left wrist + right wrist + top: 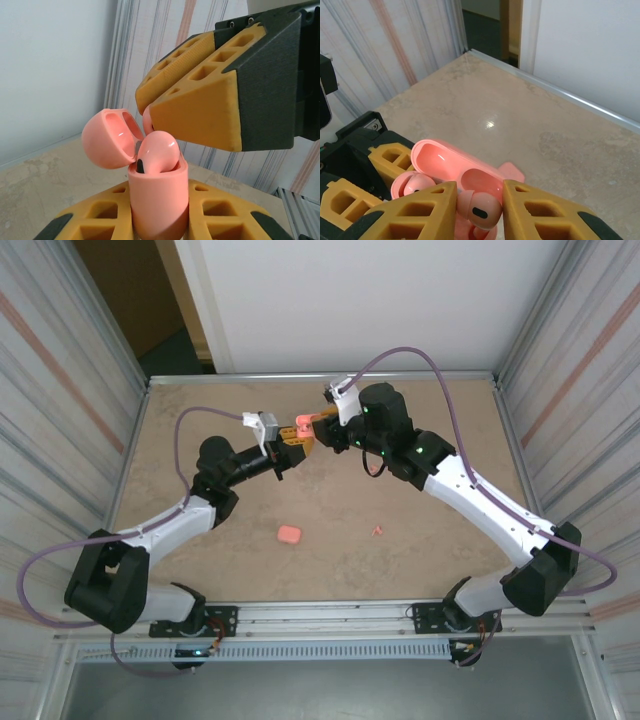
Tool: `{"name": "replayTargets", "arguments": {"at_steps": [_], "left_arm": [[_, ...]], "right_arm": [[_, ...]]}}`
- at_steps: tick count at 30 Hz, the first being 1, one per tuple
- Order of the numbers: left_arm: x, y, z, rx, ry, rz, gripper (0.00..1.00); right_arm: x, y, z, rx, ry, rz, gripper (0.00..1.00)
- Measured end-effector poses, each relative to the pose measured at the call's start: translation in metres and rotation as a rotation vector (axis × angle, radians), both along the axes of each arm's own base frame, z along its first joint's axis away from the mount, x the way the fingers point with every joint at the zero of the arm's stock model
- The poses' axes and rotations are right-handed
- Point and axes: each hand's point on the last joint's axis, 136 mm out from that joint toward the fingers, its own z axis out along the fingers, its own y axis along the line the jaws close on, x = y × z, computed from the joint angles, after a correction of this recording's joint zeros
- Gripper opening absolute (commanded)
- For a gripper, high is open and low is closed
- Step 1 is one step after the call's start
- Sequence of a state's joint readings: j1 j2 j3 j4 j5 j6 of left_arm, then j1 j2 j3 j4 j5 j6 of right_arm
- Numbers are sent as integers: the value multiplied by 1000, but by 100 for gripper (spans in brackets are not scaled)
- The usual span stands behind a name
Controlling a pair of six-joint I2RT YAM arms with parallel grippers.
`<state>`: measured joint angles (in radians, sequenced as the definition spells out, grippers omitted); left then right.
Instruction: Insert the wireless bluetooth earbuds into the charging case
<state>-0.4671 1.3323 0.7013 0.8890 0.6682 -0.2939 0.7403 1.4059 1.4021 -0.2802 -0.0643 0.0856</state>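
We're mid-insertion: L fingers (95,222) clamped tight on open case (160,200), held above tabletop (520,115). R fingers (415,210) narrowly pinch earbud (479,197), looks part-seated in its well. Next we press straight down, then release.

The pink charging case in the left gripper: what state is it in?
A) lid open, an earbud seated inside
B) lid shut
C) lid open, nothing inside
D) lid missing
A: the charging case in the left gripper has its lid swung open and an earbud seated inside, while the right gripper pinches a second earbud.
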Motion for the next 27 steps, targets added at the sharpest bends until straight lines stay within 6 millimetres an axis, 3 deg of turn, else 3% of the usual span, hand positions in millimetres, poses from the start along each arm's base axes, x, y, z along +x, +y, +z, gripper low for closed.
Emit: {"name": "replayTargets", "arguments": {"at_steps": [9,15,22,27], "left_arm": [[0,0,0,0,-1,-3,0],[-1,0,0,0,-2,-4,0],[-4,-1,4,-6,-20,-19,0],[-5,-2,12,-21,-41,-31,0]], "right_arm": [[3,-6,-1,66,79,10,39],[18,-25,3,152,150,-21,48],[23,-54,24,293,177,-30,63],[26,-76,18,388,231,-48,76]]}}
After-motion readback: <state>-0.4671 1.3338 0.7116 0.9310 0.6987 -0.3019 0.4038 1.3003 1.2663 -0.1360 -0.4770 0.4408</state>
